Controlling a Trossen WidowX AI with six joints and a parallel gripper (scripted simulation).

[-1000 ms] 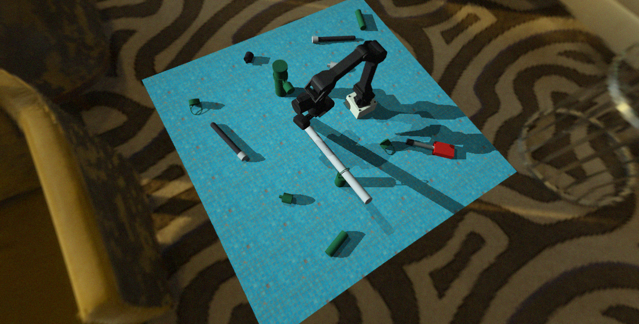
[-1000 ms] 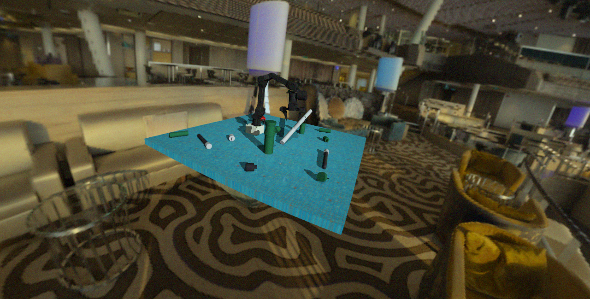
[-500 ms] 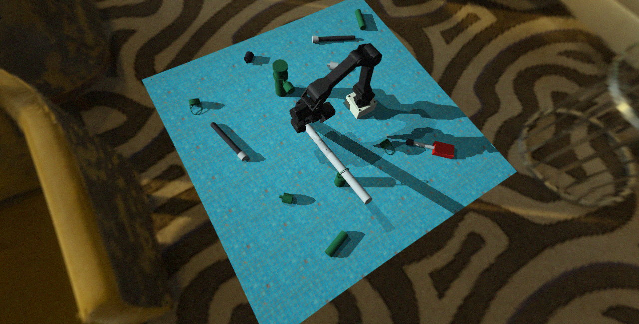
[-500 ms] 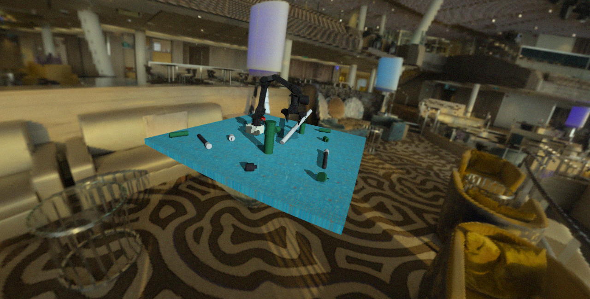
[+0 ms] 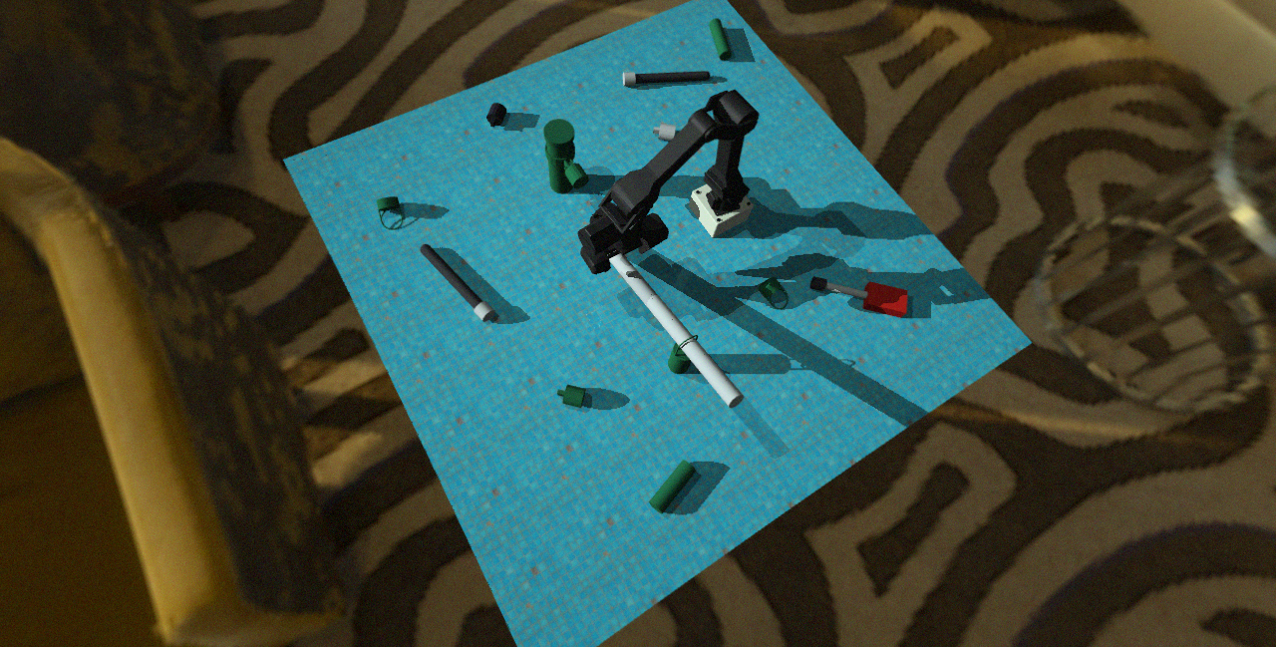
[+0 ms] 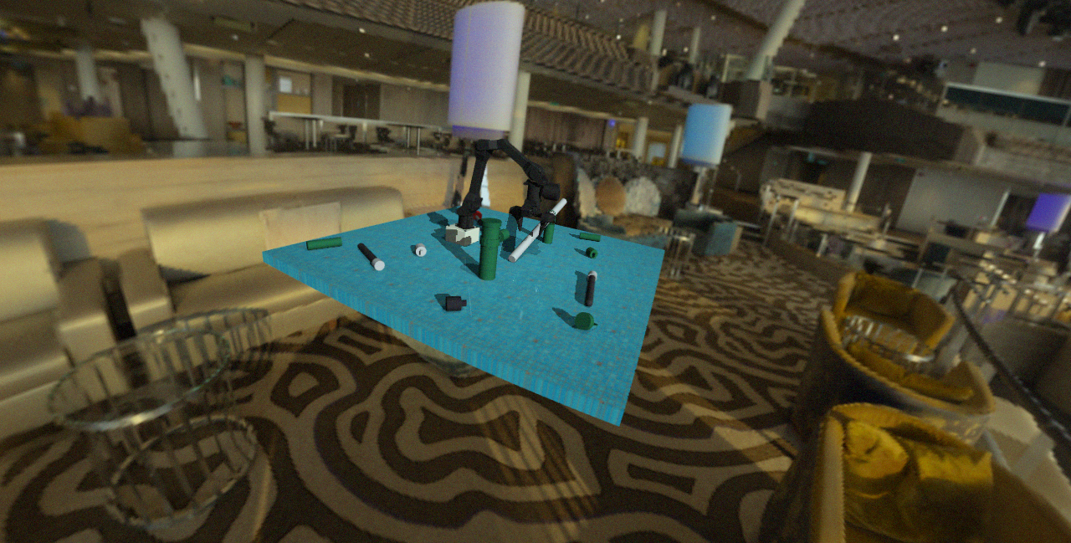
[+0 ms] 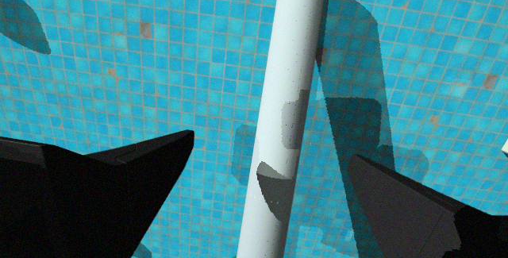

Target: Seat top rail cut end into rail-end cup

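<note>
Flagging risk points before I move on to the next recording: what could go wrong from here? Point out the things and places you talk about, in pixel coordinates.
The white rail [image 5: 675,324] [image 6: 526,243] [image 7: 279,87] slants through its loop, so closing the open gripper [image 5: 624,252] [image 6: 532,218] [image 7: 271,149] may twist it. Its lower end is short of the green cup [image 5: 575,174] and might miss the mouth.

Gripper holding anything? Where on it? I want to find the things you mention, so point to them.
Nothing held. The gripper [image 6: 533,223] [image 7: 271,149] is open, with the white rail [image 5: 673,326] [image 6: 524,245] [image 7: 283,71] passing between its fingers ungripped.

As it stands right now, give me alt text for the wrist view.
A white rail runs steeply up the picture between the black fingers of the open claw, with a gap on either side, above blue mosaic tiles.
</note>
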